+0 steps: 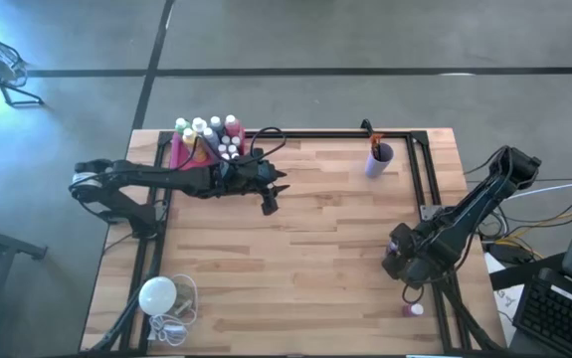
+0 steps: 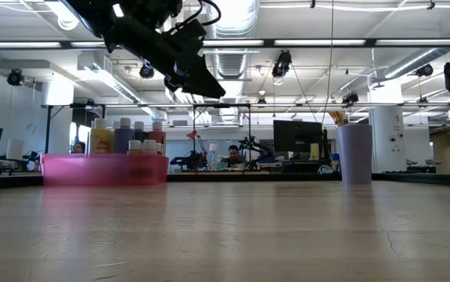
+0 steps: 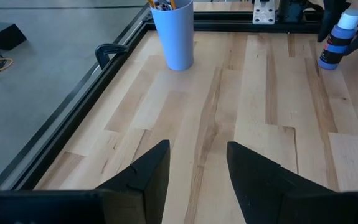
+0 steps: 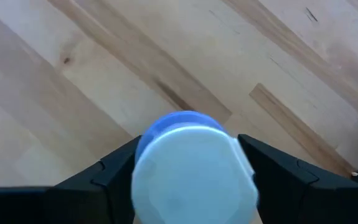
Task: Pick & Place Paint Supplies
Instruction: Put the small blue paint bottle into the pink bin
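A blue paint bottle with a white cap stands on the table near its right edge, and my right gripper is closing on it from above. In the high view the right gripper hides the bottle. A pink tray holding several white-capped bottles sits at the far left. A lavender cup with brushes stands at the far right. A small pink bottle lies near the front right corner. My left gripper hangs open above the table's middle, beside the tray. My right gripper has the blue bottle's white cap between its two fingers, one on each side. The fingers point steeply down from above. The bottle stands almost upright with its base on the table.
A white round bulb with a coiled cord lies at the front left corner. A black frame rail runs along the table's far and right sides. Bare wood lies between the two arms.
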Controlling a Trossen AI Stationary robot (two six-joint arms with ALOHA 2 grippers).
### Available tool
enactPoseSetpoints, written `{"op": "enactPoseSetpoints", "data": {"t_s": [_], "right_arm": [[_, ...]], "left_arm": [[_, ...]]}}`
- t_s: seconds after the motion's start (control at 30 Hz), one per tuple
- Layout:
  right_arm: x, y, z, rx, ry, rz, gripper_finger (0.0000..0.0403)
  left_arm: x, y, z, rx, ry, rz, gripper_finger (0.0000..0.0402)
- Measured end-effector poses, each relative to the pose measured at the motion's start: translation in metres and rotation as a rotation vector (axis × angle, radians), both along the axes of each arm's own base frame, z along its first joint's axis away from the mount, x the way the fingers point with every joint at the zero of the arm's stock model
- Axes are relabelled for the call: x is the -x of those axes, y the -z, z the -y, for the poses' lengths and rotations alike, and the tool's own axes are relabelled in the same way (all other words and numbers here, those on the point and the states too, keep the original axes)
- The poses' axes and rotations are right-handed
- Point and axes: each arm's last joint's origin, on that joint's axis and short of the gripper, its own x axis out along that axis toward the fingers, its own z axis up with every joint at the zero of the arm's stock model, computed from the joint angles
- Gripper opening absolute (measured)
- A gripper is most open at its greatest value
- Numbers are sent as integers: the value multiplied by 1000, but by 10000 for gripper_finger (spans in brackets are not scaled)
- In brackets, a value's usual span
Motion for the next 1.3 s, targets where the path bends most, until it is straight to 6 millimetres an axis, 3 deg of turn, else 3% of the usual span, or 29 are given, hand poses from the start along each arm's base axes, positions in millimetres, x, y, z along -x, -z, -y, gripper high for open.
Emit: {"op": "enactPoseSetpoints", "data": {"t_s": [0.3, 0.8, 1.03, 1.3], "right_arm": [[-2, 5, -1, -8, -38, 39, 192], [-8, 5, -1, 2, -98, 75, 151], [-24, 4, 2, -14, -161, 127, 148], [-56, -5, 4, 12, -393, 296, 140]], "left_arm": [[0, 0, 0, 0, 0, 1, 165], [0, 0, 0, 0, 0, 2, 165], [0, 0, 0, 0, 0, 0, 165], [1, 3, 2, 69, 42, -11, 165]]}}
